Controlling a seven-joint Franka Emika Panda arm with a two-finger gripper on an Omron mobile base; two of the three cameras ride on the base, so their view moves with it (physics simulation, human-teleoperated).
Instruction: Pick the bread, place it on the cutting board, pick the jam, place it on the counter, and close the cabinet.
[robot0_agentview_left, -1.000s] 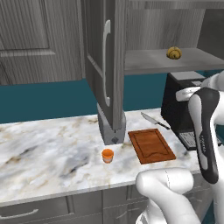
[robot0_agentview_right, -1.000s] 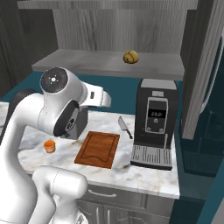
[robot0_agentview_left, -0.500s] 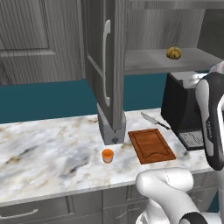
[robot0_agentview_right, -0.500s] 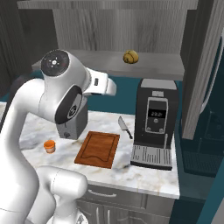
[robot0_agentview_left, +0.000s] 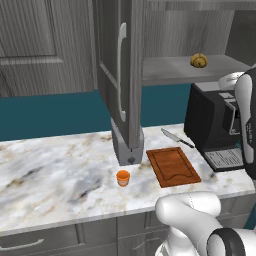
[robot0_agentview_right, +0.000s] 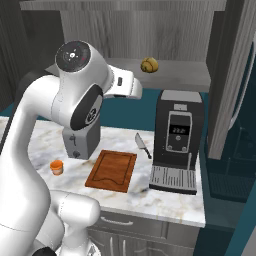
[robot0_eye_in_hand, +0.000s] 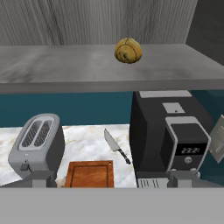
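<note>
Moved: our arm has risen since earlier; things unmoved.
Gripper (robot0_eye_in_hand: 111, 177): open, empty.
Bread (robot0_eye_in_hand: 128, 50): on shelf (robot0_eye_in_hand: 65, 65).
Jam (robot0_agentview_left: 122, 177): on table (robot0_agentview_left: 55, 175), beside board (robot0_agentview_left: 172, 166).

bread (robot0_agentview_left: 199, 61) on open cabinet (robot0_agentview_left: 122, 75) shelf, jam (robot0_agentview_left: 122, 177) beside cutting board (robot0_agentview_left: 172, 166)

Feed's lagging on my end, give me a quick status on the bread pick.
Tool open, empty, facing the open cabinet. Bread on the shelf, untouched. Cutting board bare; coffee machine stands under the shelf.
</note>
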